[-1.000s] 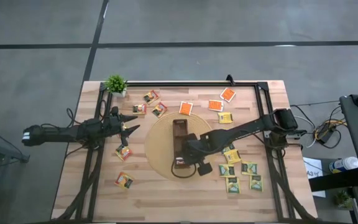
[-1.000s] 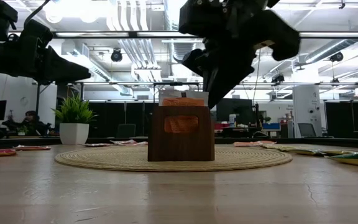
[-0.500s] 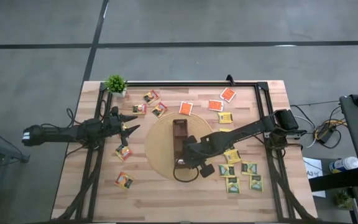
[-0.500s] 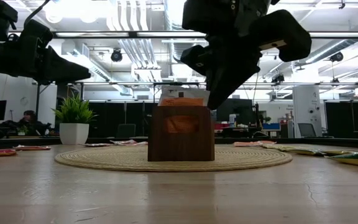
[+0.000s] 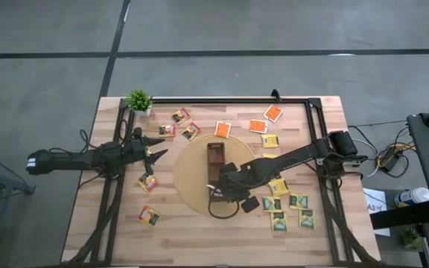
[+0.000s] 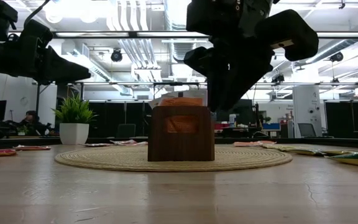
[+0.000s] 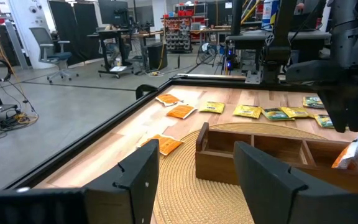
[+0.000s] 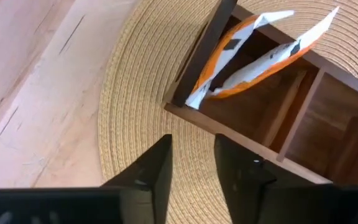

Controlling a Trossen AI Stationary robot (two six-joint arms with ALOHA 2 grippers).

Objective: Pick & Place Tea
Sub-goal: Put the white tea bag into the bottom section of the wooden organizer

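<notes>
A long brown box [image 5: 214, 158] lies on a round woven mat [image 5: 191, 179]. Orange tea [image 8: 247, 56] leans tilted in the box's near end compartment, its upper edge above the rim [image 6: 180, 101]. My right gripper [image 8: 191, 168] hangs just above that end of the box, pointing steeply down and open, with nothing between its fingers. My left gripper [image 7: 197, 180] waits open and level over the table's left side [image 5: 151, 152], pointing toward the mat. More tea lies loose on the table: orange [image 5: 258, 126], yellow [image 5: 278, 186] and red-brown [image 5: 149, 181].
A small potted plant [image 5: 138, 100] stands at the far left corner. A black frame rail [image 5: 222, 98] runs along the table's far edge and down both sides. Several green-and-yellow sachets [image 5: 289, 212] lie right of the mat. Bare wood lies near the front edge [image 5: 199, 238].
The orange tea that stood up out of the box's near end now sits lower in that compartment. My right gripper has stayed above it.
</notes>
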